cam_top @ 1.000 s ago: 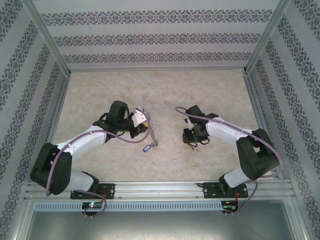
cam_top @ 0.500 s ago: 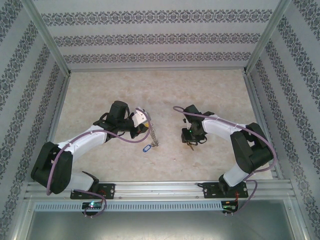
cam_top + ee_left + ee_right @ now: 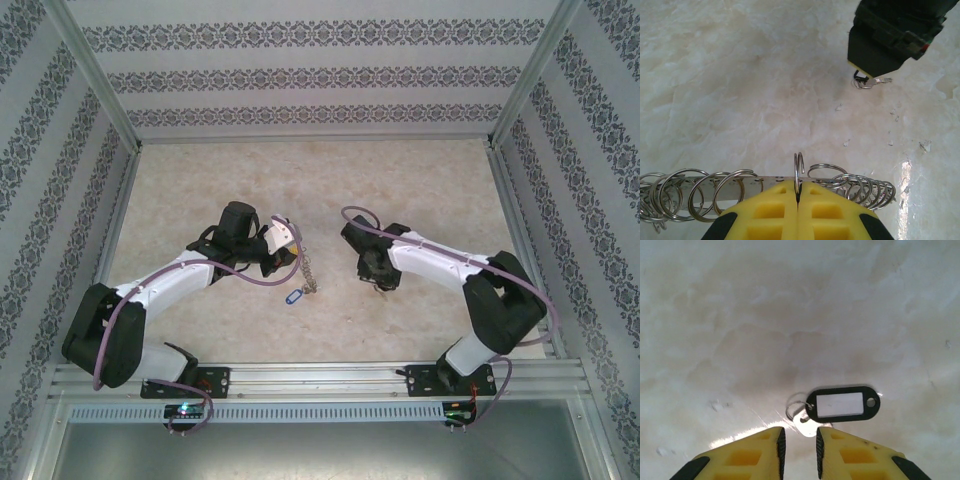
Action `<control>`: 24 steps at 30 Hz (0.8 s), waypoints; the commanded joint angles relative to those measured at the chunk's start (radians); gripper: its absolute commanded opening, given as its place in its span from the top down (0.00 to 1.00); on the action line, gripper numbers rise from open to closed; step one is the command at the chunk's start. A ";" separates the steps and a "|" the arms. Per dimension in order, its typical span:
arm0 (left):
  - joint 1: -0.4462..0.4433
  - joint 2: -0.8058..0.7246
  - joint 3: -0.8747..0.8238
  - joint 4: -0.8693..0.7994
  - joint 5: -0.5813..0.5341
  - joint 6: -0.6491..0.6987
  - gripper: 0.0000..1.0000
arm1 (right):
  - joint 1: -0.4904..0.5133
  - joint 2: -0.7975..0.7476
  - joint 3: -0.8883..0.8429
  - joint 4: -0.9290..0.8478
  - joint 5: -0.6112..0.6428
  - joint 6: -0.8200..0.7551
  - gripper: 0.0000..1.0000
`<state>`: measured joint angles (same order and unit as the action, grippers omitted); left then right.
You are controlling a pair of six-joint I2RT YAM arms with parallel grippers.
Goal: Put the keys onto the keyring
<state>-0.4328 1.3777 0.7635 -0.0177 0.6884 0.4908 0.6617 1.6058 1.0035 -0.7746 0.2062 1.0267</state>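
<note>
1. Top external view. The left gripper [image 3: 289,244] holds the keyring [image 3: 308,270] off the table [image 3: 200,180], and the string of rings trails from its fingers toward the near edge.
2. A blue-tagged key [image 3: 293,296] sits at the far end of that string from the fingers. Whether it is threaded on cannot be told at this size.
3. The right gripper [image 3: 376,274] points down, well apart from the keyring, with the black-tagged key [image 3: 381,290] just below its tips.
4. Left wrist view. The left gripper [image 3: 798,192] has its fingers [image 3: 775,210] pressed together, clamped on one upright split ring of the keyring [image 3: 798,166]. Further rings hang along a thin strip to either side of the fingertips.
5. Ahead of these fingers, well apart, the right gripper [image 3: 867,66] stands over the black-tagged key [image 3: 871,81].
6. Right wrist view. The right gripper [image 3: 799,440] has its fingers [image 3: 765,452] a narrow gap apart. The metal end of the black-tagged key [image 3: 842,404] lies in that gap at the tips, and the tag lies flat just beyond them. No contact is evident.
7. Assessment: the keyring is secured and presented. This key is not yet gripped, lifted or threaded, so the joining step appears wholly outstanding.
</note>
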 commanded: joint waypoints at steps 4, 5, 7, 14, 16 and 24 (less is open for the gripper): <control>-0.014 0.017 -0.003 0.000 0.020 -0.026 1.00 | -0.023 0.091 0.069 -0.036 0.042 0.285 0.70; -0.014 0.016 -0.005 -0.002 0.020 -0.026 1.00 | -0.025 0.110 0.085 -0.052 0.035 0.295 0.66; -0.014 0.014 -0.009 -0.001 0.016 -0.024 1.00 | -0.024 0.138 0.093 -0.036 -0.001 0.281 0.63; -0.013 0.020 -0.020 0.019 0.017 -0.026 1.00 | 0.002 0.182 0.078 -0.070 -0.022 0.315 0.63; -0.013 0.023 -0.021 0.019 0.018 -0.026 1.00 | 0.011 0.176 0.058 -0.065 -0.021 0.335 0.63; -0.015 0.024 -0.021 0.015 0.017 -0.021 1.00 | 0.020 0.217 0.049 -0.044 -0.017 0.346 0.64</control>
<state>-0.4328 1.3872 0.7631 -0.0010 0.6960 0.4709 0.6769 1.7901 1.0702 -0.8036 0.1761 1.3460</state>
